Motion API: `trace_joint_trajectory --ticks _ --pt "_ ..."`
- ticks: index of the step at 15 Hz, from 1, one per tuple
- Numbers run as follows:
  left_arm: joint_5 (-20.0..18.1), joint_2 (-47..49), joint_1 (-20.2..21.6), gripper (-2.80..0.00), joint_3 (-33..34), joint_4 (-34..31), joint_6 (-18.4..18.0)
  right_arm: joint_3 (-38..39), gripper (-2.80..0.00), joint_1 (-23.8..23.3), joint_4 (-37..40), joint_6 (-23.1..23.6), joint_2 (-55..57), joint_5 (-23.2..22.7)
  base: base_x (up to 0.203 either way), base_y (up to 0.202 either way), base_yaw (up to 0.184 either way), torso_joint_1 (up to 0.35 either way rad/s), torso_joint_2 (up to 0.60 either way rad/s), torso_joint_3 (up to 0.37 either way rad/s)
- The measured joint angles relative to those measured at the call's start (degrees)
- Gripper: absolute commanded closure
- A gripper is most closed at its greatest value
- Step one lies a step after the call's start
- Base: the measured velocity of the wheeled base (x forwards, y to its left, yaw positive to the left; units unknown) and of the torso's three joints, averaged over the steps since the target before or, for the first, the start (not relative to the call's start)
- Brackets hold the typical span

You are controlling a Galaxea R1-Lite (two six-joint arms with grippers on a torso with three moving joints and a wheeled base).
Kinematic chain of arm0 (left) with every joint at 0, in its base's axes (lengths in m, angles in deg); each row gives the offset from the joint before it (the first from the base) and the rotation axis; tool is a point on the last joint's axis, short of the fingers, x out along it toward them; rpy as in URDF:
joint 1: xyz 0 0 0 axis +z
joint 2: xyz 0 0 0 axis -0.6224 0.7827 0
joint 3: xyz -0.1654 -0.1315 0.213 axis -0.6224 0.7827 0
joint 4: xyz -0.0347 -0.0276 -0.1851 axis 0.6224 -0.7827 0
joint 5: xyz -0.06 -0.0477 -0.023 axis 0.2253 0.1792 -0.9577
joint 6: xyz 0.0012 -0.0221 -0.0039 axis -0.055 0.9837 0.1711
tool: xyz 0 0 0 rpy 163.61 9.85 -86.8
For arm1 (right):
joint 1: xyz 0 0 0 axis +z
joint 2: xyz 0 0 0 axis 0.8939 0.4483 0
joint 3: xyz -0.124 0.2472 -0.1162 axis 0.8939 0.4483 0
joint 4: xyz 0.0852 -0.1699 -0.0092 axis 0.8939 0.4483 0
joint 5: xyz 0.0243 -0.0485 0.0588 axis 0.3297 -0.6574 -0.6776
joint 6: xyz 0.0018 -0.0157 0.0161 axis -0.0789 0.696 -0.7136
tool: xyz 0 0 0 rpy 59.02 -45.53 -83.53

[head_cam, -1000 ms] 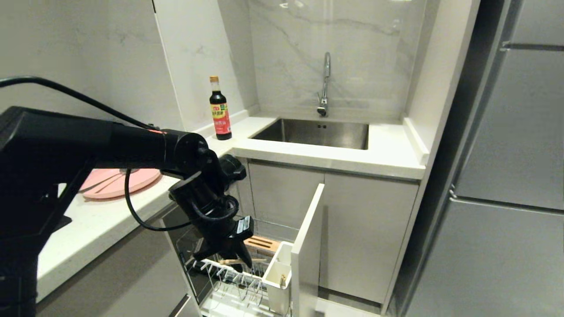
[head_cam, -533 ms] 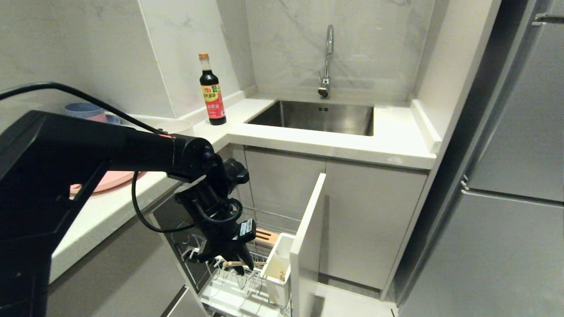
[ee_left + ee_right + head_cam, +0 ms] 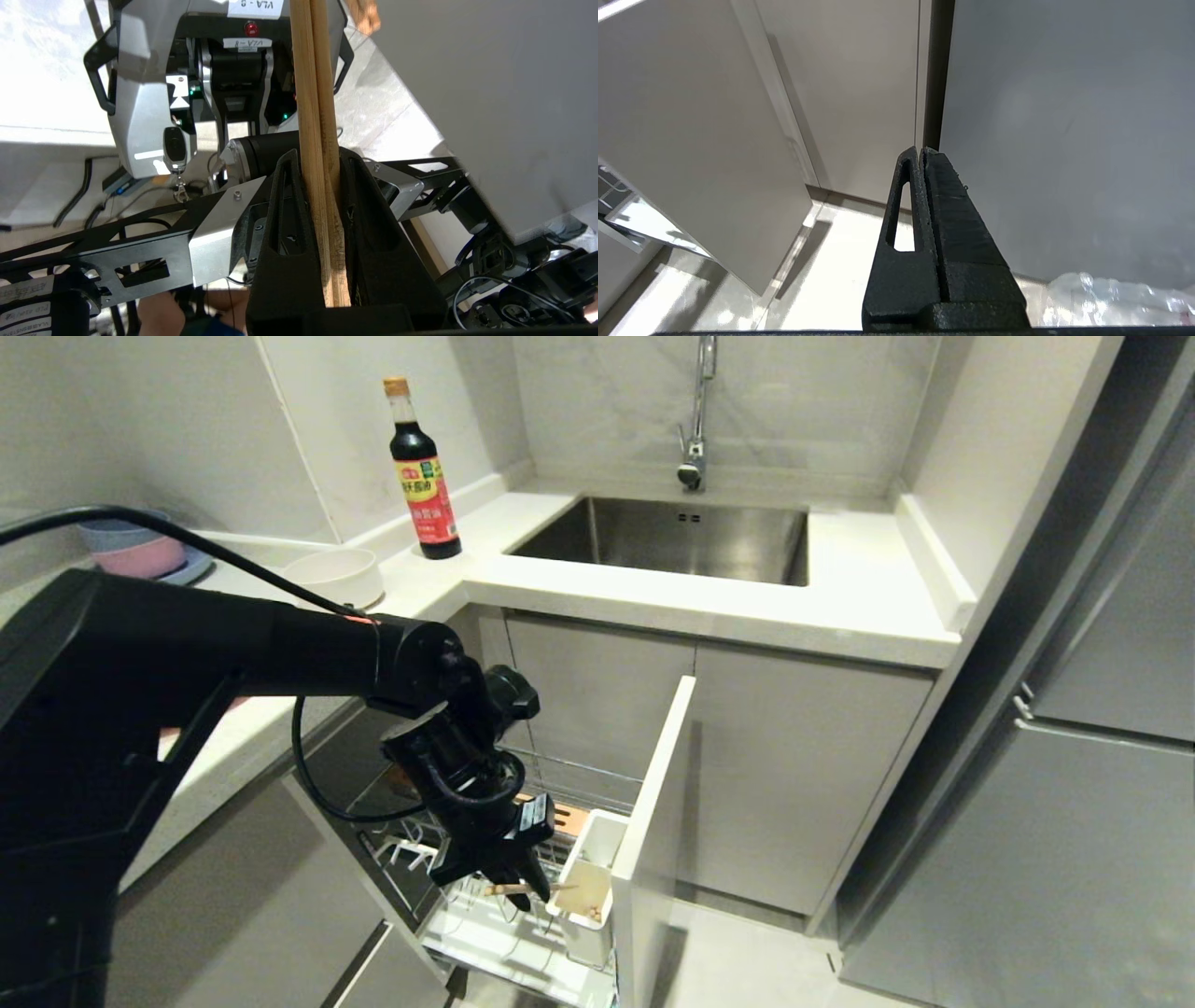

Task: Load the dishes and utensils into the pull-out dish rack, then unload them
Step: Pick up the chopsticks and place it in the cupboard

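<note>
The chopsticks (image 3: 320, 140) sit pinched between the two fingers of the left gripper (image 3: 512, 882), lying roughly level just above the wire basket of the pull-out dish rack (image 3: 485, 933) and right beside its white utensil cup (image 3: 588, 887). Over the last second the whole view has tipped downward — the camera's own shift, not the kitchen's — and more of the rack now shows, while the gripper has stayed clamped on the sticks close to the cup. I judge this as the loading step for the chopsticks, not yet dropped in. The cup shows something pale inside, too small to identify. The cream-white bowl (image 3: 338, 575) stands empty on the counter; the sink (image 3: 672, 537) looks empty too. The right gripper (image 3: 922, 154) hangs parked by the cabinet front — fingers pressed together on nothing
</note>
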Motion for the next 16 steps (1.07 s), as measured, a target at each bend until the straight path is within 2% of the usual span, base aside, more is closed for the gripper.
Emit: trace_joint_trajectory --ticks 7,16 --pt "-0.7 0.9 -0.7 0.0 -0.7 0.4 0.0 0.0 0.0 0.0 0.0 0.0 0.0 0.0 0.0 0.0 0.0 0.003 0.0 -0.19" --pt "-0.4 4.2 -2.0 0.0 -2.8 1.3 0.3 0.0 0.0 0.0 0.0 0.0 0.0 0.0 0.0 0.0 0.0 0.001 0.0 -0.017"
